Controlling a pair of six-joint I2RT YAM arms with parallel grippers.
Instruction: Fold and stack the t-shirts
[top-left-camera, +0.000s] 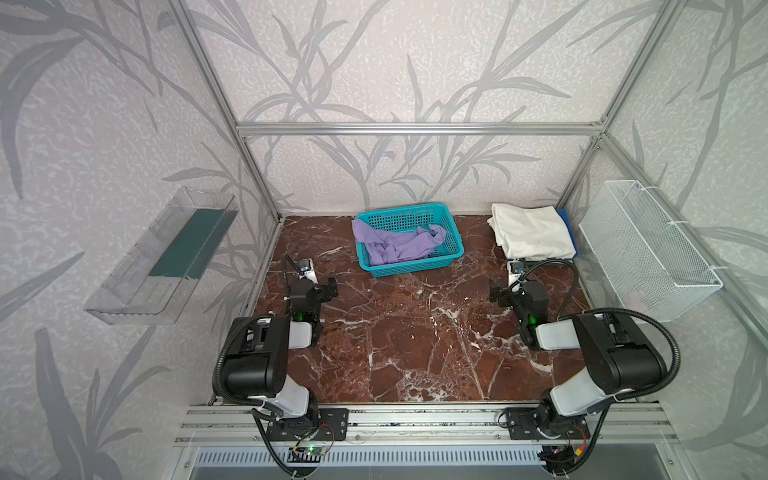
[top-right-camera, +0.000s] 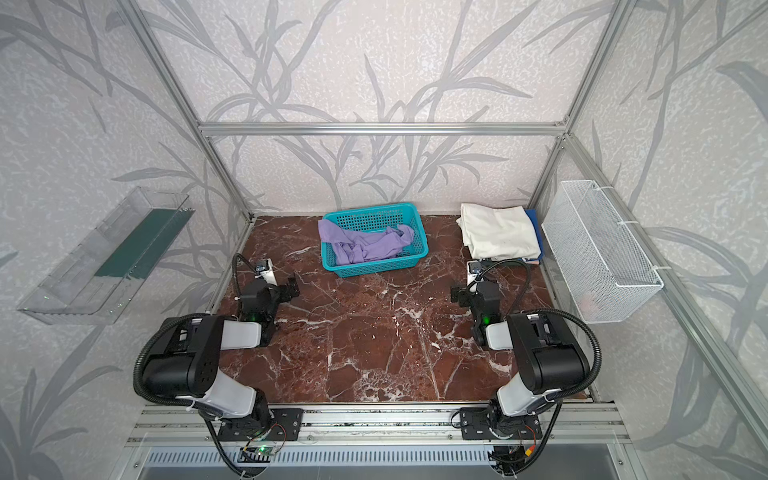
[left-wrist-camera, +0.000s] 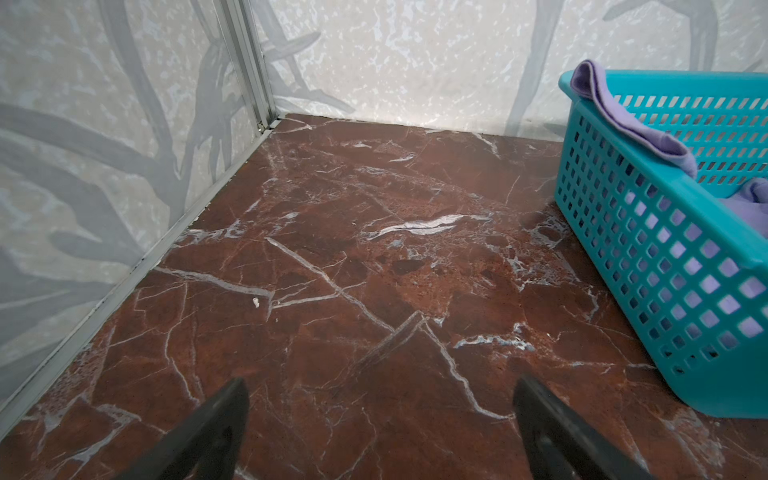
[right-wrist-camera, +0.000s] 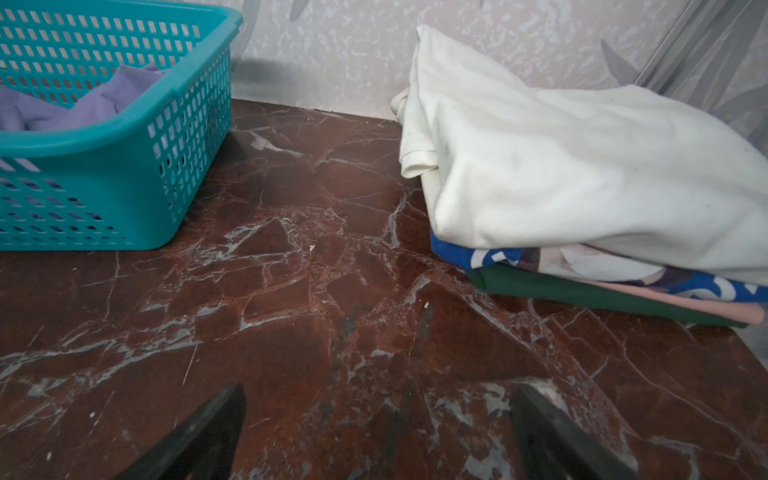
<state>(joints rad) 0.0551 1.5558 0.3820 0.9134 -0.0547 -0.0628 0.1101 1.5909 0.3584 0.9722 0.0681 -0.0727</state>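
Left wrist view, tool: left gripper (left-wrist-camera: 380, 388), two dark tapered fingers spread wide, bare stone between them, gripping nothing.
Right wrist view, tool: right gripper (right-wrist-camera: 379, 390), matching dark fingers parted equally wide, likewise holding nothing.
Room at left gripper: open marble tabletop (left-wrist-camera: 332, 257) ahead; in both top views it sits near the left wall and its aluminium post (left-wrist-camera: 245, 62), with the teal basket (left-wrist-camera: 665, 266) further back toward the middle, apart from the fingers.
Room at right gripper: an open lane of stone ahead, running between the basket and the stack of folded shirts (right-wrist-camera: 582, 232); touching neither.
Central floor: in both top views a broad stretch of tabletop lies between the two arms, from the front rail to the basket.
Lavender t-shirt (top-left-camera: 395, 245): soft cloth, crumpled inside the basket at back centre, one end draped over the rim.
Cream t-shirt (top-left-camera: 532, 232): folded, softly creased, top of the stack in the back right corner, one curled edge hanging at its side.
Under layers: blue patterned shirt (right-wrist-camera: 478, 255), pink edge (right-wrist-camera: 715, 309), dark green shirt (right-wrist-camera: 561, 291) at the bottom; edges only.
Basket: rigid plastic lattice, rectangular, flared rim.
Tabletop: polished red-brown marble, white veins.
Side fixtures: white wire mesh bin (top-left-camera: 648, 257) on the right wall; clear plastic tray (top-left-camera: 158, 257) on the left wall.
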